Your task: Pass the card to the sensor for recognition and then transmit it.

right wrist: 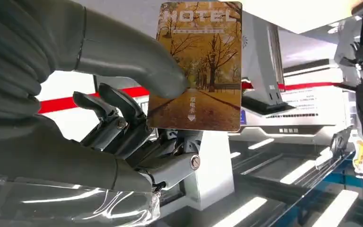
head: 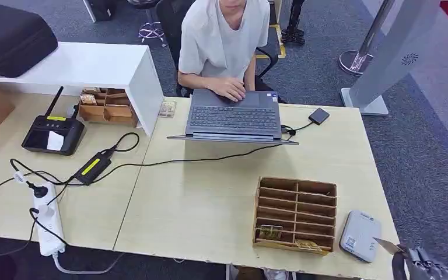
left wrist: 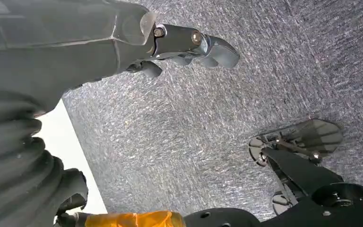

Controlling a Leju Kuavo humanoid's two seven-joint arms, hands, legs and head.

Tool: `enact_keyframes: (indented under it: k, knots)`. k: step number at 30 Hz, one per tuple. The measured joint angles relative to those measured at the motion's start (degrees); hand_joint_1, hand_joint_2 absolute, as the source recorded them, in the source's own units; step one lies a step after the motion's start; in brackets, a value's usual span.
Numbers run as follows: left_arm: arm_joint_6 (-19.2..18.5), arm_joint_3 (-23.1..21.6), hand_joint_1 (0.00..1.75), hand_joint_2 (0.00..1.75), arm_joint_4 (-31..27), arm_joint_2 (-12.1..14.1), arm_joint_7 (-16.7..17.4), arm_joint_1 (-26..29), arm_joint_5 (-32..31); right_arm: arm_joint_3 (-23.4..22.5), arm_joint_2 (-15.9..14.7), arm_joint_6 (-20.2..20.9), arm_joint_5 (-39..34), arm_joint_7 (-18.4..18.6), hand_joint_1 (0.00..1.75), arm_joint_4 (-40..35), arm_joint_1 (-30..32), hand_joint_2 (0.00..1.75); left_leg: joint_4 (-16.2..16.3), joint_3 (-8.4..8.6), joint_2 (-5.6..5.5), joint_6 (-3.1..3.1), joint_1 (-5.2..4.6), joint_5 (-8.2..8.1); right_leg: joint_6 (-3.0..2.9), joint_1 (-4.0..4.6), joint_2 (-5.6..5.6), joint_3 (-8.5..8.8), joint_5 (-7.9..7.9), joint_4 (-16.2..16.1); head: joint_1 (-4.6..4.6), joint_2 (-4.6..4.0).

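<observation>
I am holding the card (right wrist: 199, 66) in my right hand (right wrist: 137, 118), pinching it between the thick thumb (right wrist: 137, 61), pressed on its printed face, and the darker fingers (right wrist: 118, 113) behind it. It is a hotel key card with an autumn tree picture, and I judge it thin, light and stiff, with a glossy face that could slide under a loose pinch. Because it is so flat, I am taking it at one side and leaving most of the face free, which should suit showing it to a reader. A firm but gentle pinch looks enough; squeezing harder might bend it.

In the head view my right hand (head: 423, 262) is sitting at the bottom right corner, just beside the near end of the table (head: 210, 204), with a corner of the card (head: 388, 246) poking out toward the grey sensor box (head: 360, 235). The card is near the sensor but I cannot tell whether it is over it yet. The sensor is lying just beside the wooden rack (head: 295, 214).

My left hand (left wrist: 189, 45) is hanging over the carpet, fingers wide open, holding nothing.
</observation>
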Motion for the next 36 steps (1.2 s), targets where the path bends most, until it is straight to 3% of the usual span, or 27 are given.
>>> enact_keyframes:
  k: [16, 36]
  knots:
    - [-0.8, 0.0, 0.00, 1.75, 0.0, 0.0, 0.0, -0.1, -1.5, -2.5, 2.9, 0.0, 3.7, -1.9, 1.75, 5.9, -7.0, 1.75, 0.0, 0.01, 0.00, -0.02, 0.00, 0.03, 0.00, 0.00, 0.01, 0.01, 0.01, 0.0, 0.00, 0.00]
    - [-0.9, 0.1, 0.00, 1.75, 0.0, -0.1, 0.0, -0.1, -2.2, -3.1, 4.7, 0.0, 7.8, -2.0, 1.75, 12.6, -8.4, 1.75, 0.0, 0.00, -0.01, -0.03, 0.00, 0.02, 0.00, 0.00, 0.00, 0.00, 0.00, 0.0, 0.00, 0.00]
